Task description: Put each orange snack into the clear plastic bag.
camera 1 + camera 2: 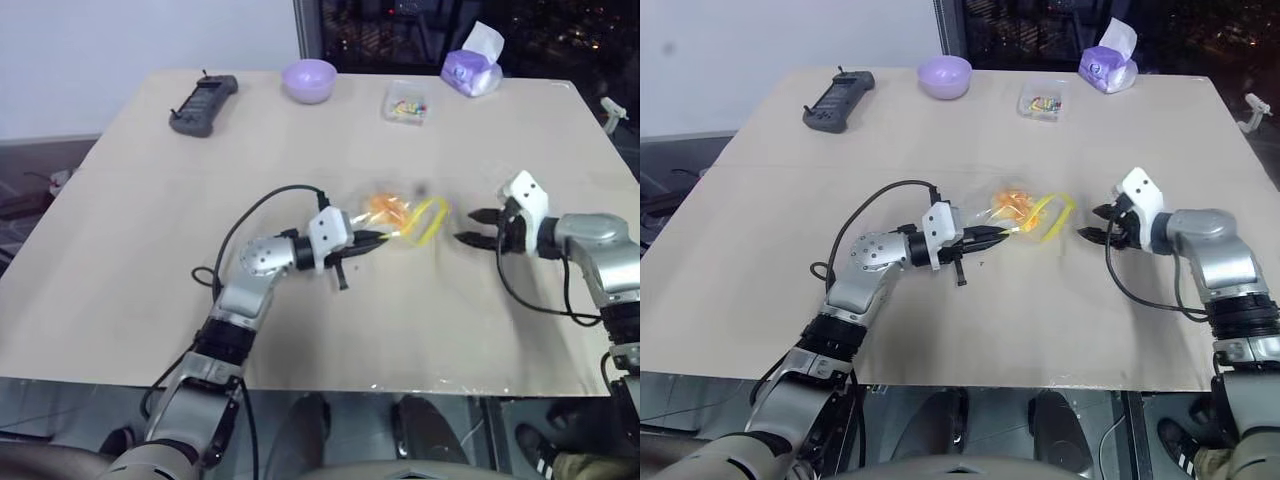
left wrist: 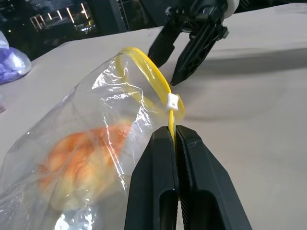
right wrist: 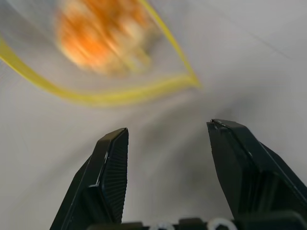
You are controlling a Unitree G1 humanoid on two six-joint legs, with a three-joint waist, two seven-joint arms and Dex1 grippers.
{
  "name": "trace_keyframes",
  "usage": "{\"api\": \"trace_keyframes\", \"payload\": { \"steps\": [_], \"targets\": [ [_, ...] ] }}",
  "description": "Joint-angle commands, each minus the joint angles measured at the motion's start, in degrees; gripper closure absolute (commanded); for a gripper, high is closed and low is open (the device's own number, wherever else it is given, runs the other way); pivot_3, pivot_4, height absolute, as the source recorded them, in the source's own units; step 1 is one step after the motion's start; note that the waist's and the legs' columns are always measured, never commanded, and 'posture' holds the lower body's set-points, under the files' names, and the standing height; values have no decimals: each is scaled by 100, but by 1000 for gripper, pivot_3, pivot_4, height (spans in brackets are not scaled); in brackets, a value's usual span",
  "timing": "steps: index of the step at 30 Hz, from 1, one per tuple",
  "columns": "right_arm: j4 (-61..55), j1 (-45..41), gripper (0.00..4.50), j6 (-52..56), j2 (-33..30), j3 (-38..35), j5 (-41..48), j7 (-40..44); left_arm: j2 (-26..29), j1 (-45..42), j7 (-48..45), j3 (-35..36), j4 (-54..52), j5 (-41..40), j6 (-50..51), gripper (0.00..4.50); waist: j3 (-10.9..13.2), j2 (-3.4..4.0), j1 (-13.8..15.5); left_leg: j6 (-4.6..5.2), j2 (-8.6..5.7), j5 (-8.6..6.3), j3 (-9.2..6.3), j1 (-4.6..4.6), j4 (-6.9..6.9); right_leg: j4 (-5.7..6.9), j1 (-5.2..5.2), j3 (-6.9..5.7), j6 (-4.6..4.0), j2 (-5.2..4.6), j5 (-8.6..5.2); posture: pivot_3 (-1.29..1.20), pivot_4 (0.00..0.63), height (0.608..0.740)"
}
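Biggest risk I see: the left gripper (image 2: 175, 143) is only pinching the bag (image 2: 96, 124) by its thin yellow zip strip (image 1: 428, 218), so a small tug could make the strip slip out, or tip the open mouth down and let the bun (image 2: 84, 163) roll back onto the table (image 1: 150, 200). The mouth looks unsealed too, gaping toward the right gripper (image 1: 478, 227), so nothing really keeps the bun in.

As for contents, the orange bun sits inside the clear bag, mid-table between the two arms. I don't spot another bun lying loose. The right gripper is released, fingers spread, just beside the bag's mouth and not touching it. Further back, a small clear box (image 1: 405, 102) holds colourful bits.
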Motion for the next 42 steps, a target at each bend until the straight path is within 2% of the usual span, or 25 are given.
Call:
{"api": "trace_keyframes", "payload": {
  "steps": [1, 7, 10, 19, 22, 35, 38, 41, 42],
  "targets": [
    [277, -190, 1661, -755, 95, 178, -442, -200, -1, -84, -30, 24, -55, -55, -114, 4500, 0, 0, 1, 0, 0, 0, 0, 0, 0, 0, 0, 1, 0, 0, 0, 0, 150, 740],
    [731, -478, 1661, -1768, 802, 235, -888, -996, 9, -74, -21, 29, -99, -58, -83, 4500, 0, 0, -7, -11, 1, 7, 2, 2, 1, 2, 0, 3, 0, 1, 0, 0, 150, 740],
    [806, -515, 1661, -2001, 937, 200, -885, -1012, 14, -54, -15, 25, -129, -53, -78, 4500, 0, 0, 47, -20, -1, 11, 1, -1, 1, -1, 0, 2, 0, -1, 0, 0, 150, 740],
    [1121, -689, 1661, -2634, 975, 171, -1139, -1358, 11, -30, 13, 26, -158, -63, -55, 4500, 0, 0, 6, -20, -2, 12, -1, -2, 0, -2, 0, -1, 0, -3, 0, 0, 150, 740],
    [1553, -867, 1661, -2728, 915, 134, -1326, -1677, 6, -29, 14, 28, -153, -64, -53, 4500, 0, 0, 6, -20, -2, 12, 2, 0, 0, -1, 0, 2, 0, -3, 0, 0, 150, 740],
    [1709, -863, 1661, -3372, 1116, 187, -1240, -1478, 7, -33, 21, 38, -134, -65, -43, 4500, 0, 0, 9, -22, -2, 13, 2, -1, 0, -1, 0, 2, 0, -3, 0, 0, 150, 740],
    [1685, -804, 2334, -3493, 1122, 225, -1286, -1451, 5, -28, 29, 37, -151, -64, -33, 4500, 0, 0, 10, -22, -2, 13, 2, 0, 0, -1, 0, 2, 0, -3, 0, 0, 150, 740],
    [1694, -792, 3170, -3536, 1142, 226, -1311, -1487, 3, -31, 35, 38, -153, -66, -25, 4500, 0, 0, 11, -22, -2, 13, 1, 0, 0, -1, 0, 2, 0, -3, 0, 0, 150, 740],
    [1707, -789, 3606, -3545, 1144, 227, -1320, -1486, 0, -29, 38, 37, -155, -66, -22, 4500, 0, 0, 10, -22, -2, 13, 2, -1, 0, -1, 0, 2, 0, -3, 0, 0, 150, 740]
  ]
}}
